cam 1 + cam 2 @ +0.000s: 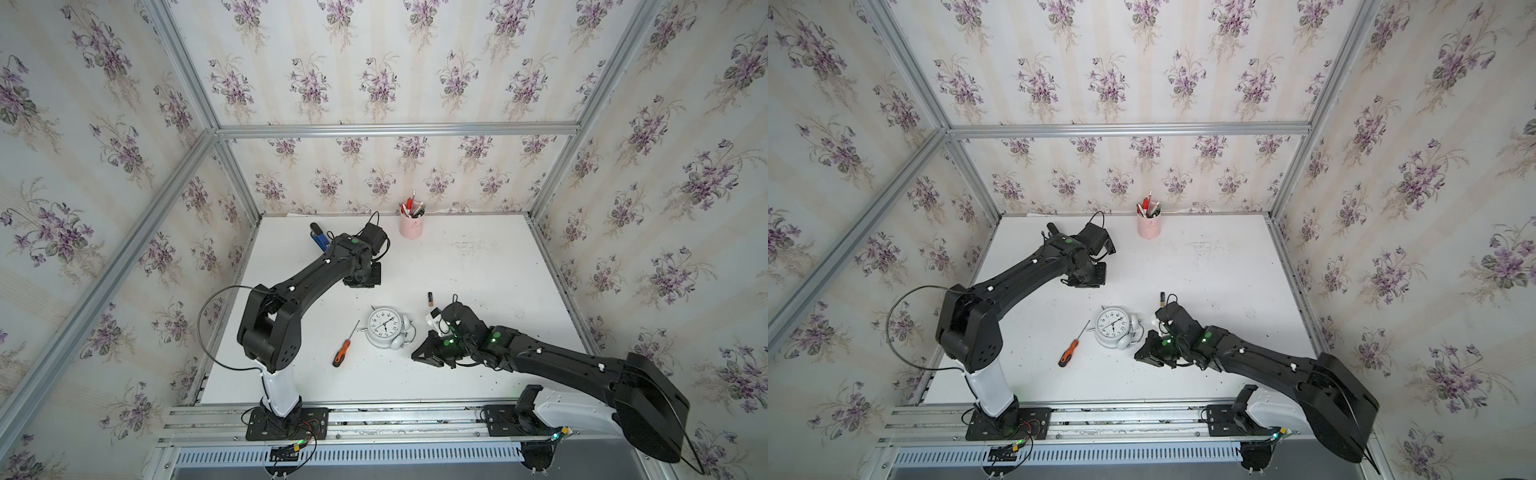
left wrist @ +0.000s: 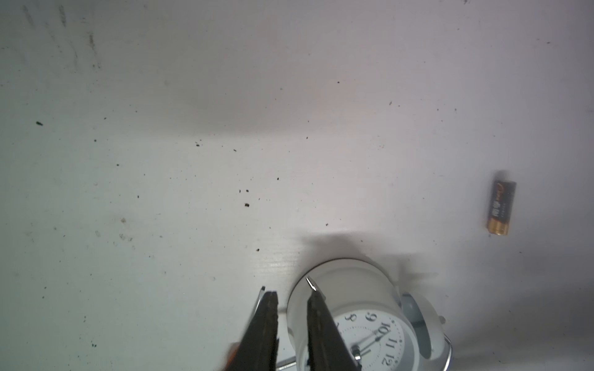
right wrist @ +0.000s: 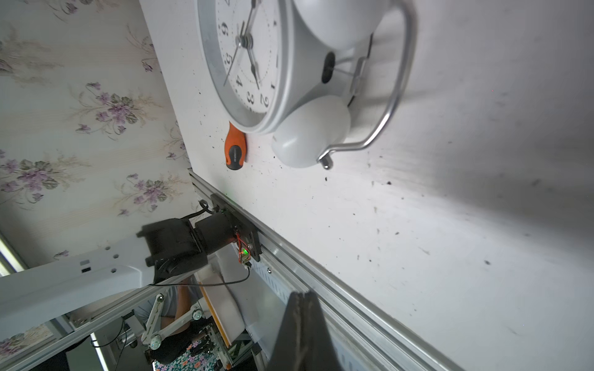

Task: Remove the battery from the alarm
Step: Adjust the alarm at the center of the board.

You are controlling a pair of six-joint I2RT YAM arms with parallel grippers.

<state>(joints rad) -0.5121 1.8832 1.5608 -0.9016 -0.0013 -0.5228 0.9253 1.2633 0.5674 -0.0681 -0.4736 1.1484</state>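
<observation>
Battery [image 1: 430, 299] lies free; left gripper [image 2: 289, 289] hovers narrowly parted, right gripper [image 3: 302, 294] closed, low beside alarm [image 1: 386, 328].

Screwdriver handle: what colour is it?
The screwdriver handle is orange with black, best seen in the right wrist view.

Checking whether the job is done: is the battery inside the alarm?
No, the battery lies loose on the table, apart from the alarm.

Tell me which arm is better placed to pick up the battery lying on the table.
Probably left. The left gripper has its jaws apart and the battery in its wrist view. The right gripper is shut and points toward the front rail, away from the battery.
</observation>
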